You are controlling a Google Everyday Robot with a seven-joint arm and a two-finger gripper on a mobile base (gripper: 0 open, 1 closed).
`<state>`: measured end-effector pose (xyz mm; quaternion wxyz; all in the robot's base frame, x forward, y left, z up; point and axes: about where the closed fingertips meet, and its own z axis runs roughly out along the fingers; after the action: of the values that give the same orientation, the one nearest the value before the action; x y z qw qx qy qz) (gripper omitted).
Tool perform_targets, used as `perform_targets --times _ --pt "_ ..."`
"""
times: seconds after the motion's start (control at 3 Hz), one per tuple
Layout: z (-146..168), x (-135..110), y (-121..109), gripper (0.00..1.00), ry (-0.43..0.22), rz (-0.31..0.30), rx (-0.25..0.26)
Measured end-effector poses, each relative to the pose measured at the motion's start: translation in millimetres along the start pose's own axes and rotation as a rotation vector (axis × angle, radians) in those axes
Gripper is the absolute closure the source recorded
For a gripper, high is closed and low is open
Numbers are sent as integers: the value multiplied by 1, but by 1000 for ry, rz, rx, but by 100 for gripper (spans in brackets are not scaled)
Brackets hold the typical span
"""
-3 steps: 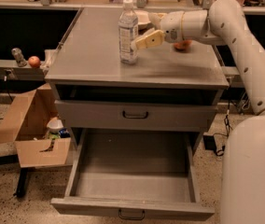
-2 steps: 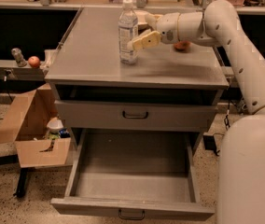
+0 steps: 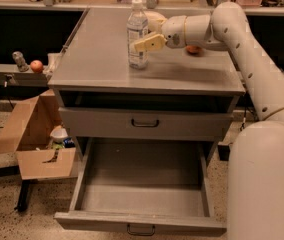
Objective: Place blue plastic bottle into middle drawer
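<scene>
Bottle [image 3: 137, 54] upright on cabinet [image 3: 94, 59] | end effector [image 3: 143, 33] at it | drawer [image 3: 142, 186] open

Arm [image 3: 254, 74] up fr lower right, elbow bent, wrist [image 3: 182, 31] level; gripper [image 3: 142, 32] upper-centre of view, aimed twd view's left.

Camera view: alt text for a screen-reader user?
The robot's end effector is at the blue plastic bottle, which stands upright on the grey cabinet top. Below, the middle drawer is pulled open, its floor bare. A cardboard box sits on the floor at left.
</scene>
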<state>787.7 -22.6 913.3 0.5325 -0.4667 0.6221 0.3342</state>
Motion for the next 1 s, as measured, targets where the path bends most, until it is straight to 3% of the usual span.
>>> perform_targets --times 0.67,1.0 --pt "3 -1 7 65 -11 -2 -28" --pt "-14 -32 32 88 -74 -74 -86"
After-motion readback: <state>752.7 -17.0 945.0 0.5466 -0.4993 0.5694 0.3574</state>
